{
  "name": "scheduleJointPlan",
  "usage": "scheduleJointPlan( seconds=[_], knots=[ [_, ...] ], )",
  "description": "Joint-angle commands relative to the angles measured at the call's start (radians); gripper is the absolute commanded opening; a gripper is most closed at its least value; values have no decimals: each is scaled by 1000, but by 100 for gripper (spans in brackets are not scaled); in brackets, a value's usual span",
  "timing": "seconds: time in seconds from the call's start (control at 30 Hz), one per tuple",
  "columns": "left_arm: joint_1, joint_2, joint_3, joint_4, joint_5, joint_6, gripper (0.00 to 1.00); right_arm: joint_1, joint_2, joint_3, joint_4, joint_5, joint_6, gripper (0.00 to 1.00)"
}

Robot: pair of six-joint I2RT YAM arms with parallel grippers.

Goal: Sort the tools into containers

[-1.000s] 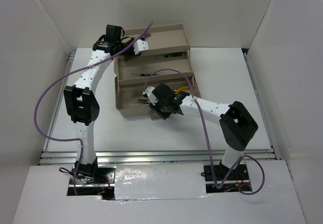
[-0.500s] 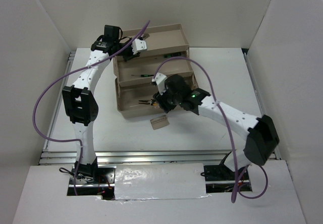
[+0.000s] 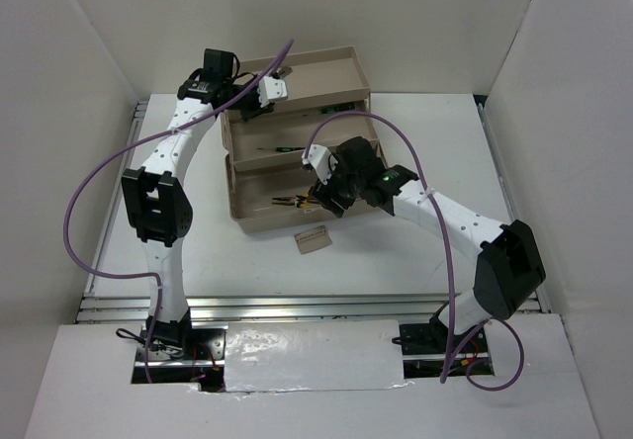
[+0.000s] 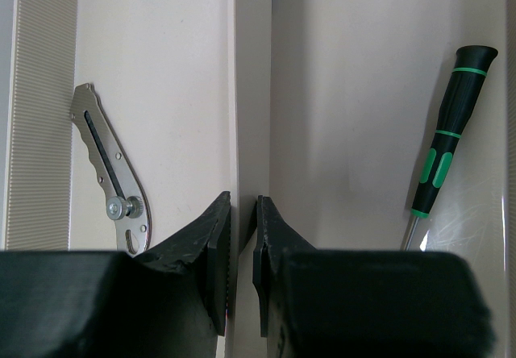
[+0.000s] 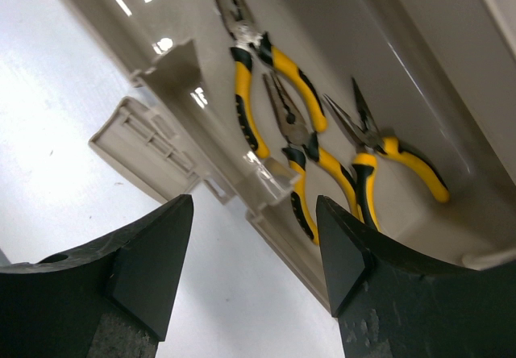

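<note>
Right tool [image 5: 254,205] has swung in over the lowest tier [image 5: 347,60] — fingers apart, empty. Three pliers [image 5: 298,132] lie directly ahead, axes roughly parallel, handles nearer; left tool [image 4: 242,201] clamps the tier wall [image 4: 251,92].

Yellow-and-black handles are seen on three long-nose pliers [image 5: 297,142]. Green stripes are seen on a thin black screwdriver [image 4: 442,144]. The plastic toolbox tray [image 5: 363,43] is coloured beige.

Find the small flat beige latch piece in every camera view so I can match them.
Top external: the latch piece lies on the white table, just in front of the lowest tray.
Left wrist: not in it; the left tool pinches a tray wall there.
Right wrist: left of centre, on the table beside that tray's outer wall.
Shared landmark: the yellow-handled pliers in the lowest tray, in top external and right wrist.
</note>
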Motion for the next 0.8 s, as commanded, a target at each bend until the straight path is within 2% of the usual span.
scheduleJointPlan(
  seconds=[0.0,0.27,0.43,0.5,0.53,0.63,0.77],
  knots=[
    [-8,-8,29,-22,86,32,0,33,10,-2,6,-58,-83,72],
    [-8,1,44,-37,98,44,0,74,126,48,9,-47,-175,74],
    [-8,-2,44,-65,115,67,0,82,188,76,27,-27,-212,70],
    [-11,-7,44,-78,119,79,0,85,220,90,37,-2,-207,63],
    [-13,-11,47,-98,127,92,0,85,232,111,35,2,-208,49],
    [-11,-26,44,-143,145,130,0,85,249,120,58,28,-196,24],
    [-20,-48,43,-222,159,187,0,85,264,140,49,38,-190,7]
  ],
)
